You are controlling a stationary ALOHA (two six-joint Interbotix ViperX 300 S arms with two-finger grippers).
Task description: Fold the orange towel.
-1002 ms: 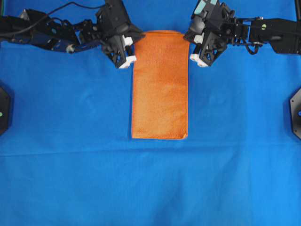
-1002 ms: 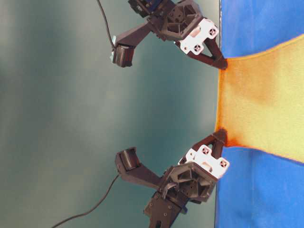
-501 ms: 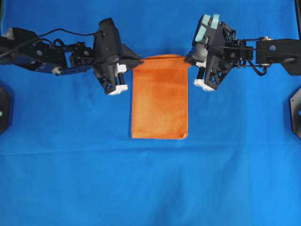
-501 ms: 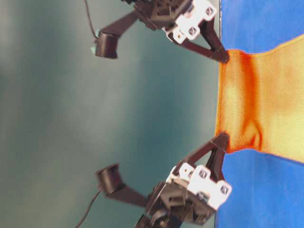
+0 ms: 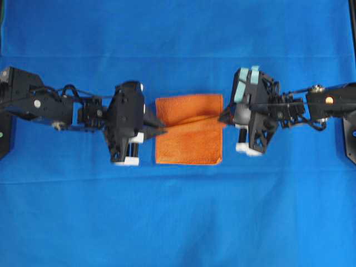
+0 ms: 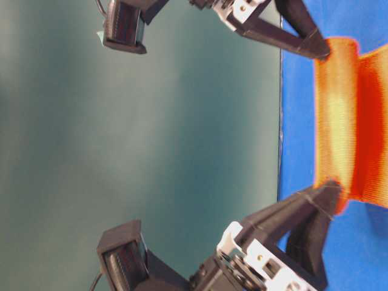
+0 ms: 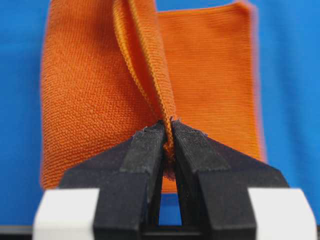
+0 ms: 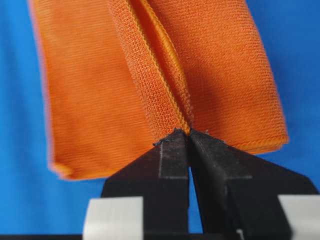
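Observation:
The orange towel [image 5: 189, 146] lies mid-table on the blue cloth, doubled over with its far edge lifted and drawn across the lower layer. My left gripper [image 5: 161, 129] is shut on the left end of that raised edge. The right gripper [image 5: 221, 117] is shut on its right end. In the left wrist view the black fingertips [image 7: 168, 125] pinch a stitched fold of the towel [image 7: 90, 100]. The right wrist view shows the tips [image 8: 188, 131] closed on the hem, with the towel [image 8: 90, 100] spread beneath. From table level, the raised band of the towel [image 6: 336, 121] spans between both grippers.
A blue cloth [image 5: 178, 222] covers the whole table. A black fixture [image 5: 350, 133] sits at the right edge, and another [image 5: 3, 136] at the left edge. Both arms reach in from the sides at mid-height. A teal wall [image 6: 151, 145] backs the table-level view.
Both grippers have carried the towel's far edge toward the near edge. The long orange strip now covers about half its earlier length. Both grips stayed shut.

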